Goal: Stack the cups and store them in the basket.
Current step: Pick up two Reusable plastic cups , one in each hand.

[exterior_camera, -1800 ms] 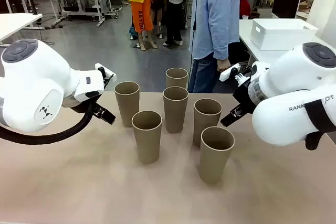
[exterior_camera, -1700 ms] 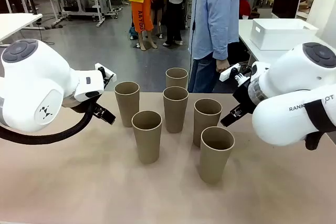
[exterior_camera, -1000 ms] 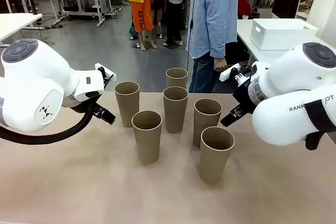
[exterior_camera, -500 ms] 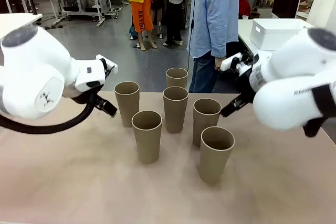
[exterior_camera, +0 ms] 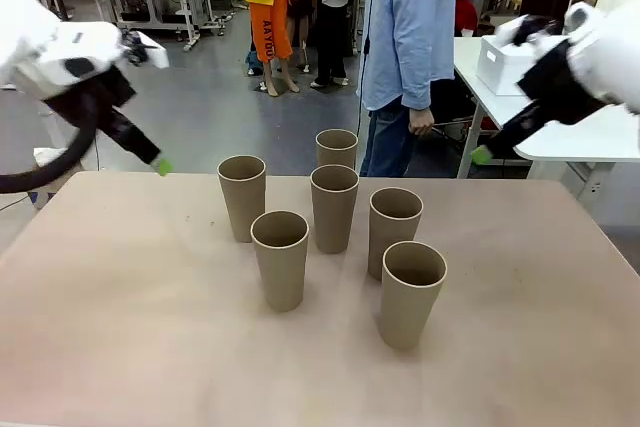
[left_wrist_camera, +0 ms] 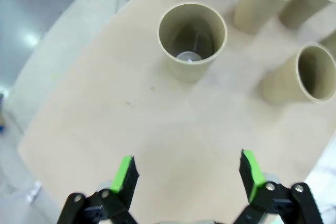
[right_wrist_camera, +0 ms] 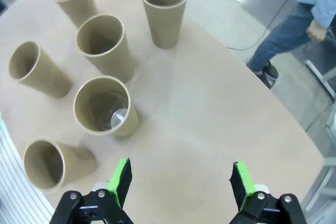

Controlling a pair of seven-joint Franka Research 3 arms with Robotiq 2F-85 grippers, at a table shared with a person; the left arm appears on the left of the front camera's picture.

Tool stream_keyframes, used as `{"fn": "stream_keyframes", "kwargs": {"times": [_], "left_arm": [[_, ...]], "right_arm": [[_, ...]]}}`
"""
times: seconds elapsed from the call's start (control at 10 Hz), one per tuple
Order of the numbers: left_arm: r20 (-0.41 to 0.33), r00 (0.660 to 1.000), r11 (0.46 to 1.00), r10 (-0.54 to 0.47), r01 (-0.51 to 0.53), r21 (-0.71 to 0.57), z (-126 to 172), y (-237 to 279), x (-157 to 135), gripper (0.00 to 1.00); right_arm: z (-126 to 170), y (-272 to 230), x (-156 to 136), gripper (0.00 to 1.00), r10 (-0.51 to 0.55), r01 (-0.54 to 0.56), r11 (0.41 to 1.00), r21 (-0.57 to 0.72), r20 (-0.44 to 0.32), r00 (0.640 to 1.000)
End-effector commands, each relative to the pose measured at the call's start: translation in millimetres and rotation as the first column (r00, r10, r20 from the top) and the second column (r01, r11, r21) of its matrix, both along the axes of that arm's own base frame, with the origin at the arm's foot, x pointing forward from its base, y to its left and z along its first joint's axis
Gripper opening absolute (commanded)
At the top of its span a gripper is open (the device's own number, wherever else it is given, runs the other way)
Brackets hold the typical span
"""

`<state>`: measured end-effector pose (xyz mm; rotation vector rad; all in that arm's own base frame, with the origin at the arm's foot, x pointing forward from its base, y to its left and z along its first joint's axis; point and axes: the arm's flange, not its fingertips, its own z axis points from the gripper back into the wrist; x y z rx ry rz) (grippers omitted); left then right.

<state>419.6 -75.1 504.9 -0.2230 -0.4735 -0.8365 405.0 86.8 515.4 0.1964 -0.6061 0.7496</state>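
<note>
Left gripper (left_wrist_camera: 187, 169): wide open and holding nothing. It hangs high over the far left part of the table (exterior_camera: 120, 327), looking down at the far left cup (left_wrist_camera: 192, 40).
Right gripper (right_wrist_camera: 181, 176): wide open and empty too, up high at the far right.
Cups (exterior_camera: 334, 205): six, all standing up, none inside another. They are bunched in the middle of the table, and some nearly touch.
Basket (exterior_camera: 495, 65): the white box on the side table (exterior_camera: 590, 142) at the far right, well apart from the cups.
Best first pick: I think an outside cup, like the far left one, because the fingers have room around it.
How to grab: come straight down and pinch the wall near the rim softly. These cups look light and could tip or squash.
How to stack: lift above the other rims, line up over the next cup, then let go low.
Hard to see: the right arm (exterior_camera: 600, 47) covers part of the basket, and its inside is hidden.
Cut off: the left wrist view cuts some cups at its top edge.
Not sure: a pale round spot (left_wrist_camera: 187, 56) sits at the bottom of that cup. It may just be shine.
</note>
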Motion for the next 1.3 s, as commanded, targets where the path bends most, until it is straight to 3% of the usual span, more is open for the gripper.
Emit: {"fn": "stream_keyframes", "kwargs": {"times": [0.0,0.2,0.4,0.7,0.9,1.2], "left_arm": [[0.012,0.985,0.98,-0.174,0.174,-0.096,-3.4,45.3,6.1,1.0],[0.078,0.963,0.937,-0.258,0.269,-0.224,-15.9,100.0,6.0,1.0],[0.159,0.956,0.916,-0.247,0.284,-0.285,-37.3,146.1,0.2,1.0],[0.301,0.927,0.894,-0.225,0.319,-0.313,-53.2,174.5,-21.8,1.0],[0.283,0.93,0.872,-0.236,0.331,-0.361,-64.6,186.2,-27.6,1.0],[0.352,0.902,0.866,-0.248,0.37,-0.337,-62.5,187.5,-39.3,1.0]], "right_arm": [[-5.1,-53.5,-13.5,1.0,0.172,-0.175,0.981,0.087,0.047,0.984],[-14.8,-100.2,-32.7,1.0,0.257,-0.279,0.947,0.159,0.149,0.955],[-36.3,-139.5,-47.8,1.0,0.261,-0.311,0.922,0.23,0.225,0.939],[-64.9,-170.7,-57.6,1.0,0.233,-0.31,0.901,0.304,0.264,0.936],[-74.8,-181.8,-58.9,1.0,0.224,-0.311,0.888,0.34,0.272,0.936],[-79.8,-190.6,-60.9,1.0,0.213,-0.302,0.888,0.347,0.271,0.939]]}}
